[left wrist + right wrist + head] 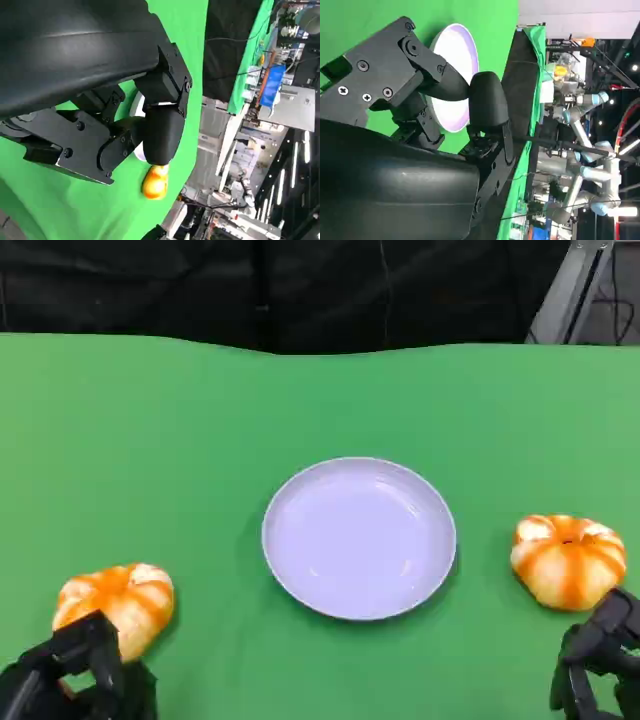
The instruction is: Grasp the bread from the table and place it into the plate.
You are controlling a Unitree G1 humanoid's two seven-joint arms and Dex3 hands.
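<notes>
I see the green table (200, 440) with the plate (359, 538) at centre, nothing in it. One bread (568, 560) lies right, another bread (115, 605) left. Left hand (75, 675) and right hand (600, 660) seem empty; I cannot tell finger spread.

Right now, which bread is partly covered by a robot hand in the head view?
The bread at lower left: the left robot hand overlaps its near edge. The bread right of the plate sits almost fully exposed.
</notes>
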